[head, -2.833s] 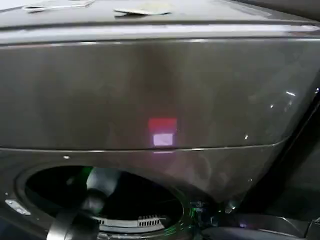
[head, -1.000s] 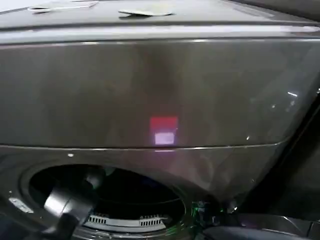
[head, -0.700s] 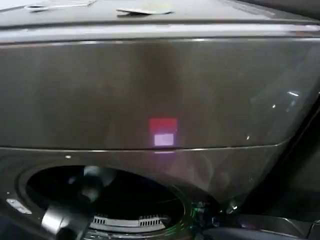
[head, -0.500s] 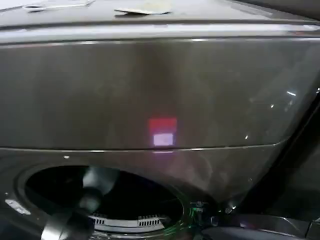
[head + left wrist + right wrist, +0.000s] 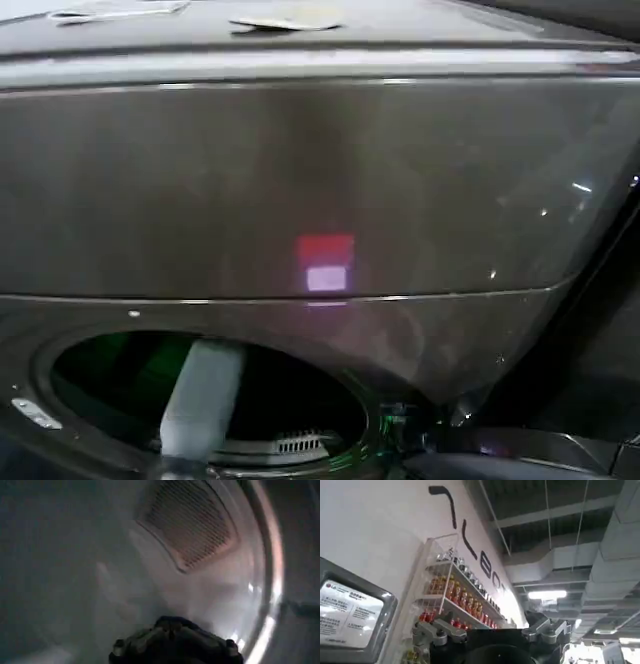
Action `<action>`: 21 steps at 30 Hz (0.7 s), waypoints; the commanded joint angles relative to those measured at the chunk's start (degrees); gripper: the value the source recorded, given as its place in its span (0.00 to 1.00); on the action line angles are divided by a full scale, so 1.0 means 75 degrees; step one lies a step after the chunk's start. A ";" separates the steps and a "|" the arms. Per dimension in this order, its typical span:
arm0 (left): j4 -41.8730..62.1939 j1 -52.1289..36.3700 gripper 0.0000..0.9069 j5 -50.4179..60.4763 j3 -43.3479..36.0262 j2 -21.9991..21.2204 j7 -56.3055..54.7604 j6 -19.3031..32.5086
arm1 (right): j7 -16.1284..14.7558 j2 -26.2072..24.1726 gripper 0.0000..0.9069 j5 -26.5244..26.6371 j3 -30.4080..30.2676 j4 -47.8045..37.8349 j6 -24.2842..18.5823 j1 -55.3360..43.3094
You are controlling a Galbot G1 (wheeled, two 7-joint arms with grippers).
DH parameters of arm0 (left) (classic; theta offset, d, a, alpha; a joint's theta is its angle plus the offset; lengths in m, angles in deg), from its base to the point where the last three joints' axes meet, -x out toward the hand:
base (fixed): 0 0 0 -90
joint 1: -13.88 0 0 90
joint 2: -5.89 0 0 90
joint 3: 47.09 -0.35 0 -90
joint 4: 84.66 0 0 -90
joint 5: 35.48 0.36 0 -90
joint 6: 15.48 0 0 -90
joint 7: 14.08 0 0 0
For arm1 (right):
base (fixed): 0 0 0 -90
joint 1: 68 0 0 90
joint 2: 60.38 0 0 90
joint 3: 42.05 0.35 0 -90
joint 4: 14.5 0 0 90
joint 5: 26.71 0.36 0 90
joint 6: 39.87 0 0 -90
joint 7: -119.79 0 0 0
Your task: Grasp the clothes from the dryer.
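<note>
Large bronze-grey dryer (image 5: 300,190) square to the head camera, red light (image 5: 325,250) glowing mid-panel, round drum mouth (image 5: 300,400) open at the bottom. Left arm (image 5: 203,395) reaching roughly level through that mouth into the drum. Left gripper (image 5: 175,642) deep inside near a ribbed vent (image 5: 192,522); fingers shut, clothes not discernible. Right gripper (image 5: 490,632) raised outside, pointing at shelves (image 5: 455,597), fingers spread.

The dryer (image 5: 320,180) is bronze-grey and glossy, with a small red light (image 5: 325,249) over a pale pink-white patch on its front. Its round drum mouth (image 5: 200,400) is black inside with a green tinge. A pale grey arm (image 5: 203,395) crosses it. The vent (image 5: 192,522) inside has a fine slatted pattern.
</note>
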 commanded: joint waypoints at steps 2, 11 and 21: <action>-0.1064 0.1130 0.00 -0.0500 0.0335 -0.0171 -0.1822 0.1887 | -0.0018 0.0000 1.00 -0.0041 0.0037 -0.0031 -0.0259 -0.0020; -0.1292 0.1470 0.00 -0.0484 0.0328 -0.0208 -0.1755 0.2024 | 0.0005 -0.0013 1.00 0.0072 -0.0006 -0.0066 -0.0437 -0.0033; -0.1221 0.1224 0.00 -0.0546 0.0255 -0.0197 -0.1747 0.1865 | 0.0017 -0.0006 1.00 0.0063 0.0022 -0.0114 -0.0456 -0.0024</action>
